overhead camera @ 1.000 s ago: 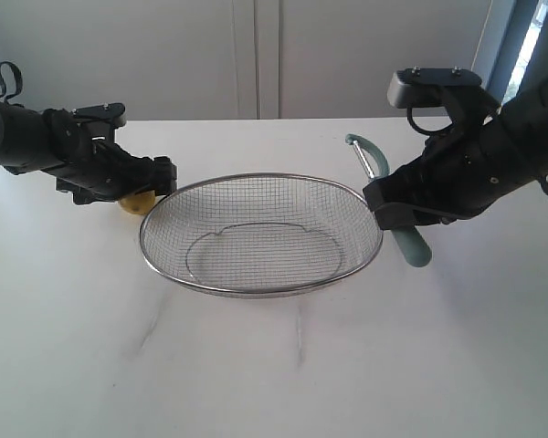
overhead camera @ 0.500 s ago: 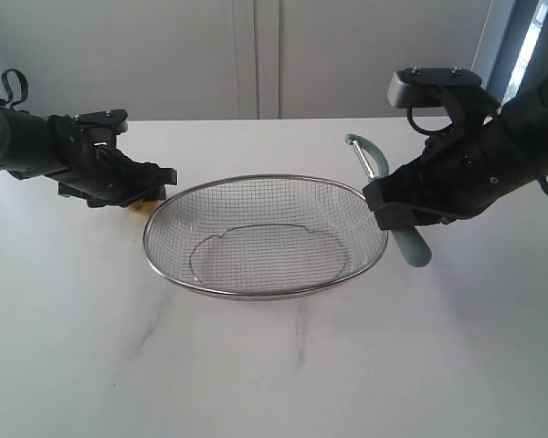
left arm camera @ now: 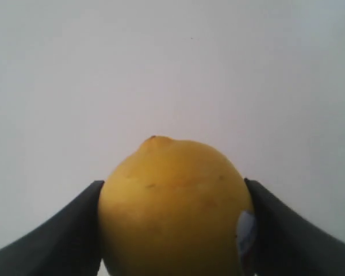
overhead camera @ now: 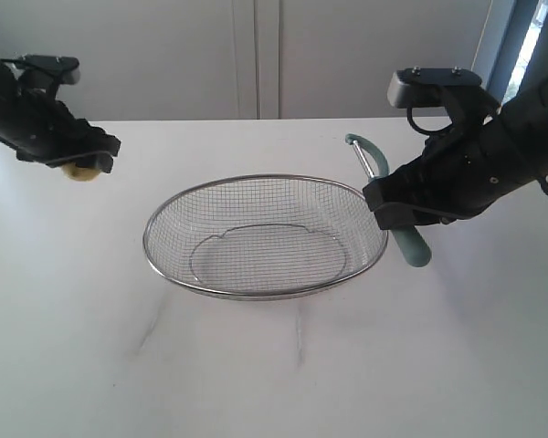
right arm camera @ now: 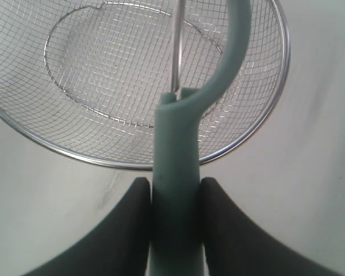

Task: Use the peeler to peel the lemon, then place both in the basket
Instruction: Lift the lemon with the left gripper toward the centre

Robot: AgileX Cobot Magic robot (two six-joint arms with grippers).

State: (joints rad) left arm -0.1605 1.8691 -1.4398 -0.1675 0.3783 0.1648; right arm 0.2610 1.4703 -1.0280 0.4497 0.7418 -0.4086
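Observation:
The yellow lemon [left arm camera: 173, 207] sits squeezed between both dark fingers of my left gripper [left arm camera: 173, 230], a white sticker showing at one side. From outside, the lemon [overhead camera: 79, 171] hangs under the left gripper [overhead camera: 82, 164], lifted above the table at the far left, well clear of the basket. My right gripper [right arm camera: 175, 198] is shut on the teal handle of the peeler [right arm camera: 178, 172], whose curved head reaches over the silver mesh basket [right arm camera: 264, 123]. In the exterior view the peeler [overhead camera: 411, 245] is held at the right rim of the basket [overhead camera: 265, 290], blade head up.
The white table [overhead camera: 274, 374] carries only the basket in the middle. A pale wall with a vertical seam stands behind, and a window strip shows at the far right.
The left gripper closed on the lemon beside the basket, then lifted it and carried it left and back, away from the basket. The basket shifted slightly right. The right arm has not moved.

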